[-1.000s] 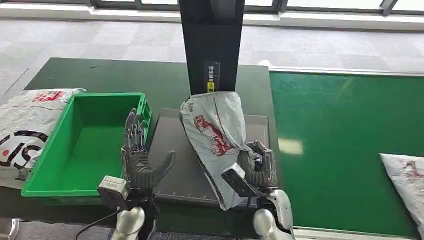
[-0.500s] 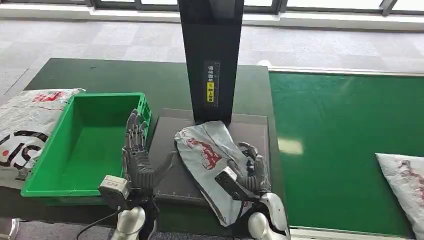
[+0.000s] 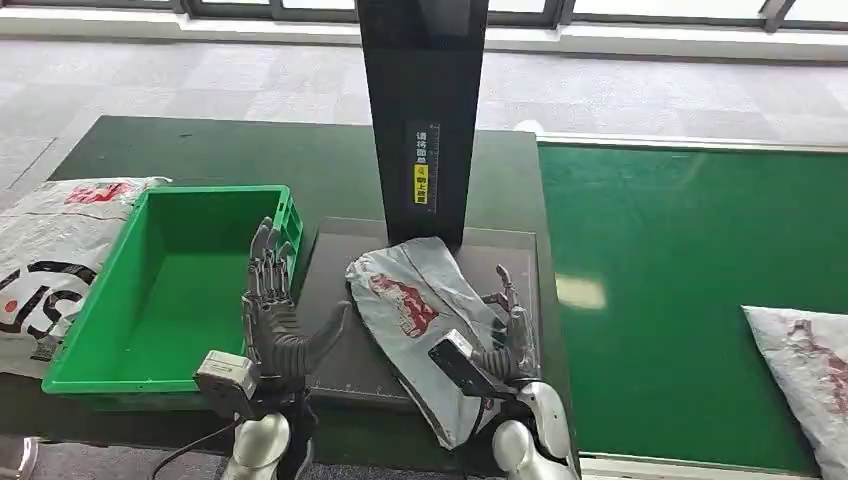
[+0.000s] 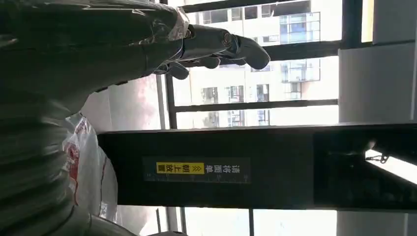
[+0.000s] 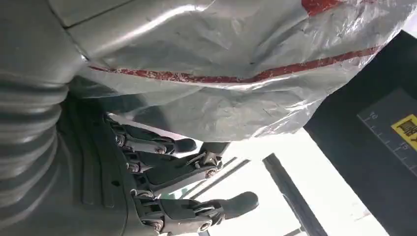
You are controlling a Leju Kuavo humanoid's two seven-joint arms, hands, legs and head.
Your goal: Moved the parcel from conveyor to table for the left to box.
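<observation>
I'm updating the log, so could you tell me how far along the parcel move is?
Done: the parcel lies on the grey tray, off the conveyor. In hand: the right hand sits beside it, fingers spread. Left: the open left hand must put it in the green box.

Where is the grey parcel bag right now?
In the head view the parcel lies on the dark tray below the black post, between the green box and the right hand.
</observation>
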